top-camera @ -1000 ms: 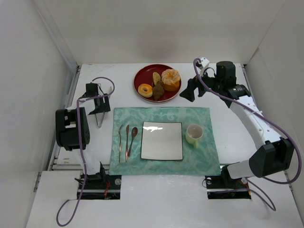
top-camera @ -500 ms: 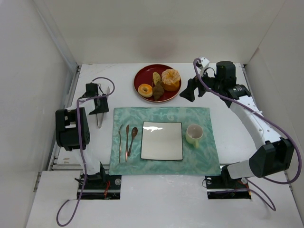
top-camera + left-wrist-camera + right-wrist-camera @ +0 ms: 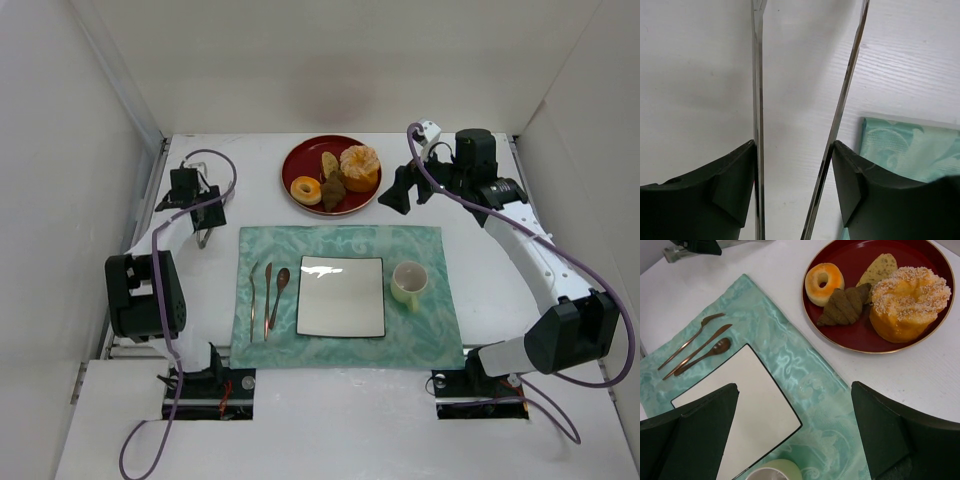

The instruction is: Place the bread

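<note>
White desk, bread not yet lifted.
My left hand [image 3: 200,212], closed on the tongs [image 3: 756,100], has risen higher above the desk; my right hand [image 3: 398,188] hangs wide open just beside the red plate [image 3: 290,165]. The bread [image 3: 333,188] lies on that plate between the doughnut [image 3: 306,189] and the sugared bun [image 3: 359,167], so I judge the pick-up is yet to start.
</note>
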Robot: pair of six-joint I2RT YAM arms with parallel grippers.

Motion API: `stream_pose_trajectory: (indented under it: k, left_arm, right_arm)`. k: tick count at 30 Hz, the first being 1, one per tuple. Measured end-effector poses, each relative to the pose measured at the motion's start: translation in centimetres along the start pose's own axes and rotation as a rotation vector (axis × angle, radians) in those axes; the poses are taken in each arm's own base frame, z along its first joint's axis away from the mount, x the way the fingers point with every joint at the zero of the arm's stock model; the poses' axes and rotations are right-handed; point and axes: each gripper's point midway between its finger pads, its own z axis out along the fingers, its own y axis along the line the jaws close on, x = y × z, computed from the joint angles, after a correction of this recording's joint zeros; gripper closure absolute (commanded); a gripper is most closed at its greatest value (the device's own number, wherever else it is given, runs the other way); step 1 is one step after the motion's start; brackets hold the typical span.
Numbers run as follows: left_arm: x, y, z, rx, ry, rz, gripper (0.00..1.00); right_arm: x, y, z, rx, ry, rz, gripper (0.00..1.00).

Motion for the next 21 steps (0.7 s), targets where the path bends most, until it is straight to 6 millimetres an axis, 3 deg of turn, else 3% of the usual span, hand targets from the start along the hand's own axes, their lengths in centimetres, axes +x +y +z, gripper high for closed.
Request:
stream_pose_trajectory:
  k: [15, 21]
  left_arm:
    - [-2.5, -1.5, -4.2, 0.080, -0.089, -0.027, 0.48]
    - [-6.8, -3.1, -9.1, 0.168, -0.201, -0.029, 0.48]
  right_arm:
    - [0.0, 0.1, 0.0, -0.003, 0.000, 0.000, 0.00]
    - [0.0, 0.1, 0.0, -0.005, 0.000, 0.000, 0.00]
